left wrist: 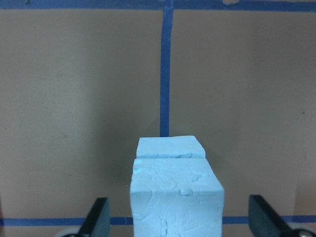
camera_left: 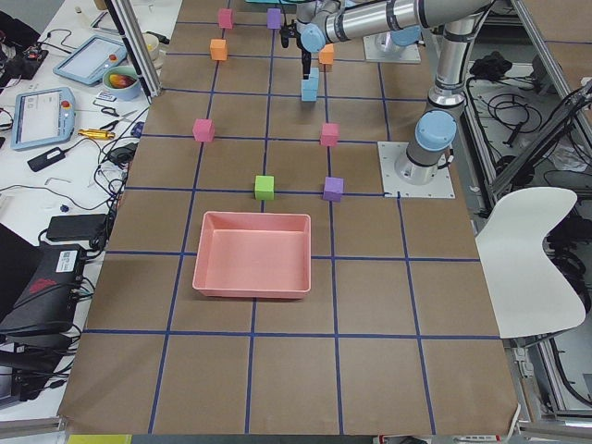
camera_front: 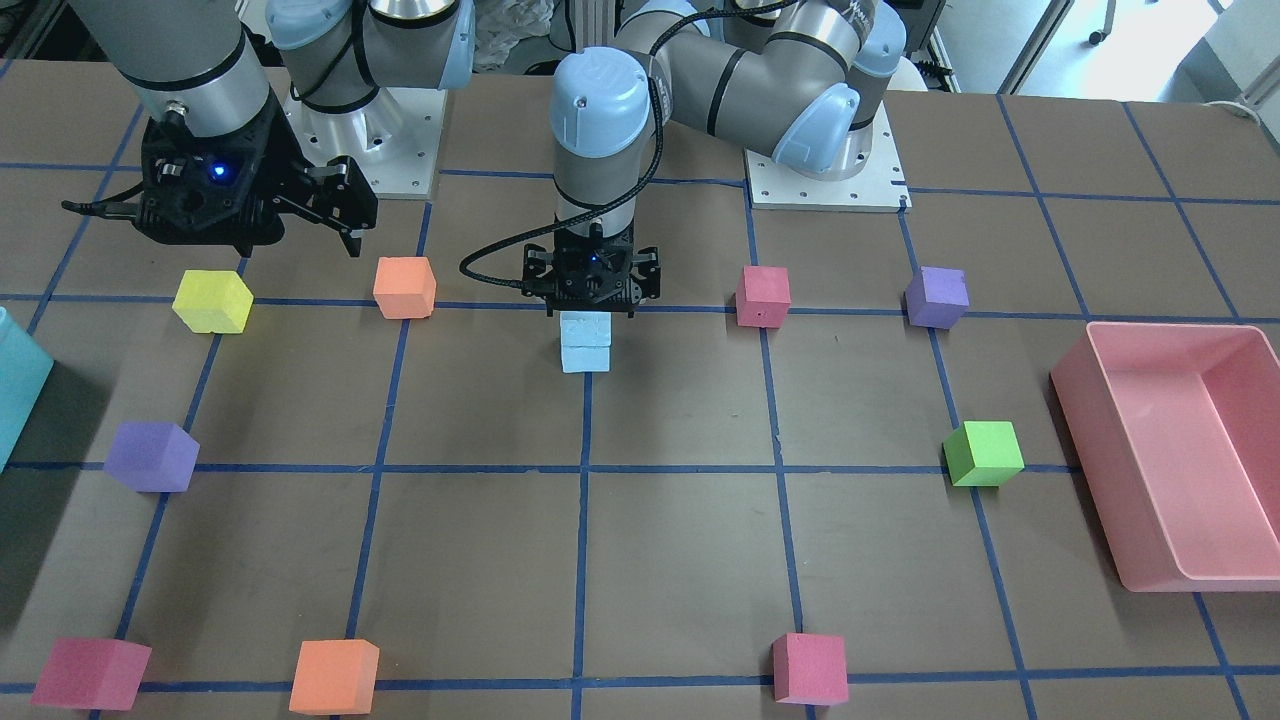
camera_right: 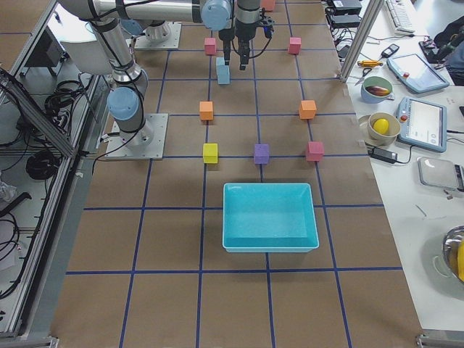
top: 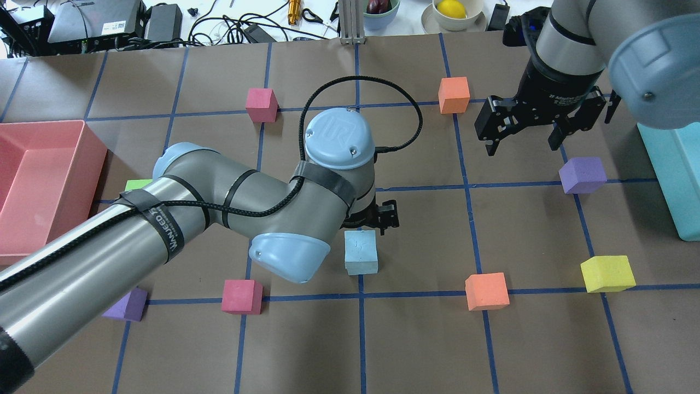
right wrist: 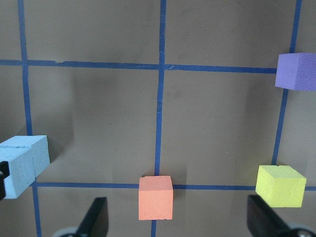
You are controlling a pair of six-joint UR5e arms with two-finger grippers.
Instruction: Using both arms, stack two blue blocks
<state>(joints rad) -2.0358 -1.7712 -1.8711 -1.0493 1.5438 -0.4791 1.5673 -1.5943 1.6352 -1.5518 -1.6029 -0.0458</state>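
Note:
Two pale blue blocks are stacked near the table's middle, the upper one (camera_front: pixel 585 327) on the lower one (camera_front: pixel 585 358); from overhead only the top block (top: pixel 361 251) shows. My left gripper (camera_front: pixel 590 300) is right over the stack and open. In the left wrist view its fingers (left wrist: pixel 98 217) stand apart from the upper block (left wrist: pixel 175 197) on both sides, and the lower block (left wrist: pixel 170 147) peeks out behind. My right gripper (top: pixel 522 143) is open and empty, up in the air near an orange cube (top: pixel 454 94); its wrist view shows the stack (right wrist: pixel 22 165) at the left edge.
A pink bin (camera_front: pixel 1180 560) stands at one table end and a teal bin (top: pixel 675 180) at the other. Red, orange, purple, yellow (top: pixel 607 273) and green (camera_front: pixel 984 453) cubes lie scattered; an orange cube (top: pixel 486 291) and a red cube (top: pixel 241 296) are nearest the stack.

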